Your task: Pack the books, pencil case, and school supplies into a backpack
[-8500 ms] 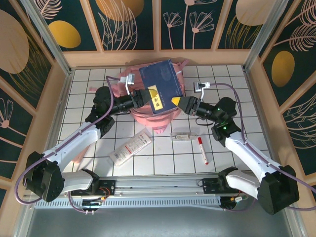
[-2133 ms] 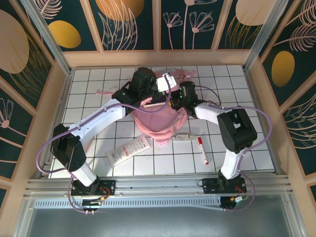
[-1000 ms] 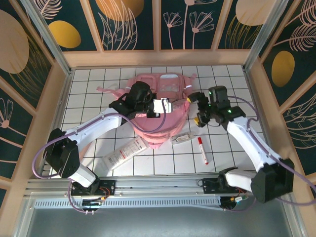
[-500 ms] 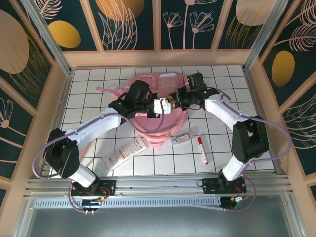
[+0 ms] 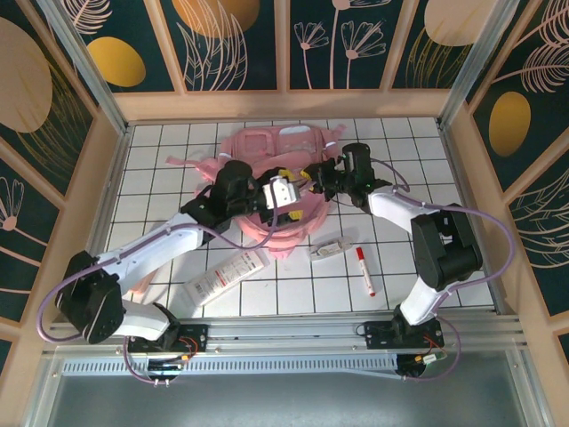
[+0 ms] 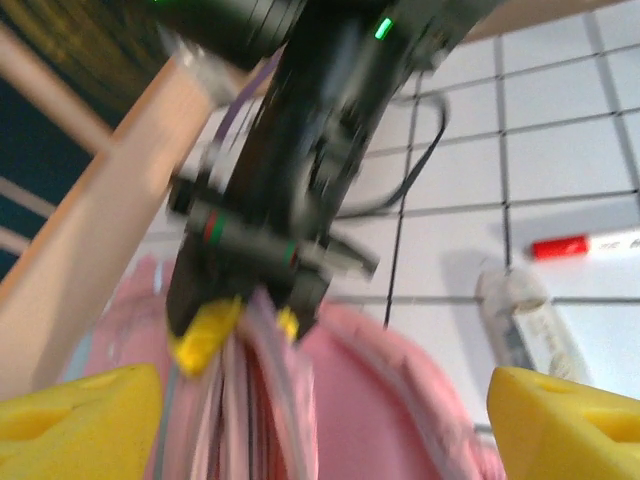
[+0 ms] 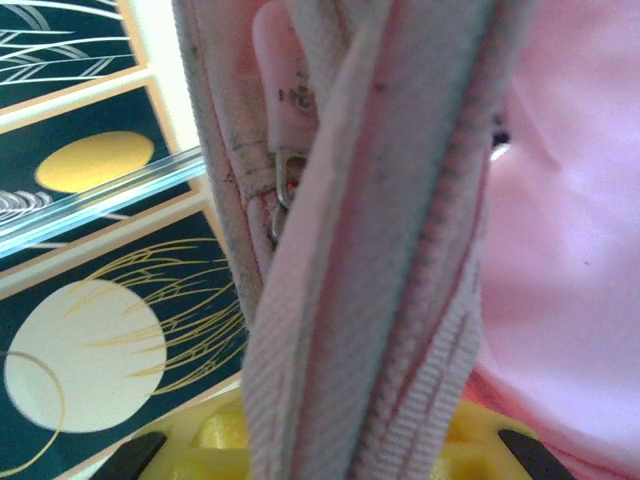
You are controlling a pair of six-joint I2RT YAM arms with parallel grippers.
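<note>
The pink backpack (image 5: 267,147) lies at the back middle of the table, its opening toward me. My right gripper (image 5: 313,183) is shut on the backpack's zip edge (image 7: 350,250). The left wrist view shows its yellow fingertips (image 6: 205,335) pinching that fabric. My left gripper (image 5: 295,194) hangs open just left of it, over the backpack (image 6: 380,400), with nothing between its fingers (image 6: 80,420). A white marker with a red cap (image 5: 364,269) lies on the tiles to the right. The books are out of view. I cannot tell which item is the pencil case.
A small clear case (image 5: 331,249) lies beside the marker (image 6: 590,245). A long white flat item with red print (image 5: 229,276) lies left of centre near the front. Wooden walls surround the tiled table (image 5: 160,178); the rail (image 5: 284,334) holding the arm bases runs along the front.
My right gripper swung in from the right and shut on the backpack's edge. My left gripper let go of the backpack, opened and drew back a little to the left.
</note>
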